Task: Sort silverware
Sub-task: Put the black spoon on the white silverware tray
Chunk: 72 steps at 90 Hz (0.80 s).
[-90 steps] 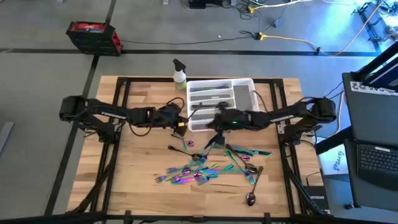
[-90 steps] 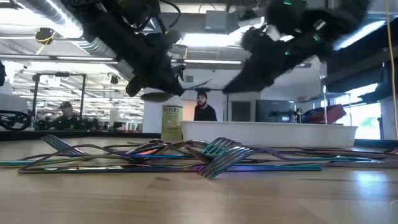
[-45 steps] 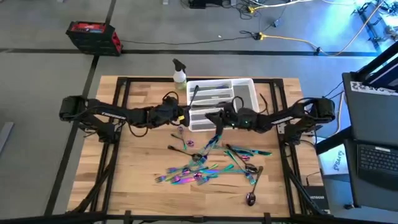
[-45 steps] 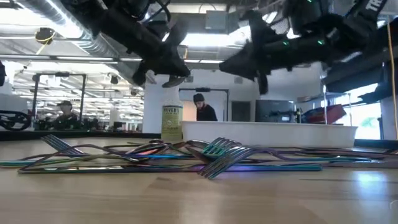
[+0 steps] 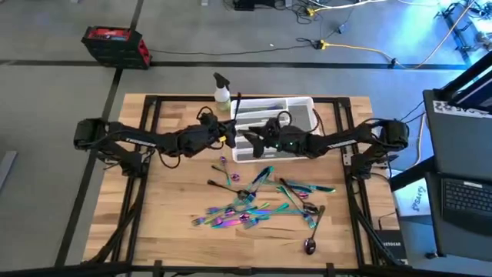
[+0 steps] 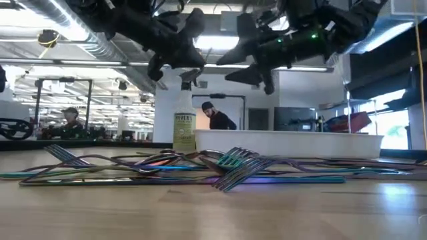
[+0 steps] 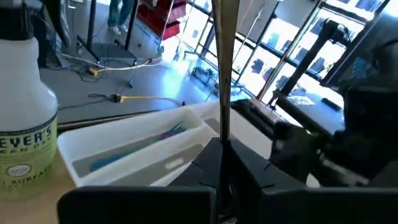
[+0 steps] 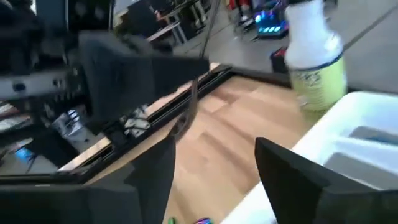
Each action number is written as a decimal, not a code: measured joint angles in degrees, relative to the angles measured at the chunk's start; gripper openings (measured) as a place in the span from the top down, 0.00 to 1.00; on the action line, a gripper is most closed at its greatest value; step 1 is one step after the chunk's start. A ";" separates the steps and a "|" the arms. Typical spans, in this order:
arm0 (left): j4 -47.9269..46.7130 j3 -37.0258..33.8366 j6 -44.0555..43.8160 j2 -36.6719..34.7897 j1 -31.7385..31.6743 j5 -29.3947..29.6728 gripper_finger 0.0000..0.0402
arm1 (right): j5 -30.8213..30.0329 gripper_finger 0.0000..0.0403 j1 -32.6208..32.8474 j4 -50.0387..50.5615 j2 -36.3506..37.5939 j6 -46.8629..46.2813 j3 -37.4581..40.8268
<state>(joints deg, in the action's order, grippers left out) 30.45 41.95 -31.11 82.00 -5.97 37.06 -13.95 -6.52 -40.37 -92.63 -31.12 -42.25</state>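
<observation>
High view: the left gripper hangs at the left edge of the white compartmented tray, clamped on a dark utensil that points toward the top of the frame. The right gripper hovers over the tray's near half, just beside it; a collision looks possible if either moves sideways. The tray holds a few pieces in its long compartments. The silverware pile lies at lower centre, a darker spoon apart at lower right.

Low view: both arms crowd the top centre; the spray bottle stands close enough to be knocked.

Left wrist view: closed fingers pinch the utensil's handle upright; released so, it could miss its slot. Teal pieces lie inside.

Right wrist view: fingers spread apart, empty.
</observation>
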 joint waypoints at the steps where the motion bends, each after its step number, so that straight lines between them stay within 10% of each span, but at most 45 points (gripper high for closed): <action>1: 0.17 0.00 0.07 0.00 -0.07 -0.06 0.99 | 0.27 0.49 0.00 0.04 -0.23 -0.05 -0.21; 72: 5.32 0.00 1.27 0.00 -0.58 -2.19 0.99 | 6.78 0.52 -3.74 7.95 -4.16 -8.26 -10.06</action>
<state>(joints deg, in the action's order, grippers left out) 35.77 41.95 -29.84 82.00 -6.55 34.87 -7.16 -10.26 -32.42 -96.79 -39.38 -52.31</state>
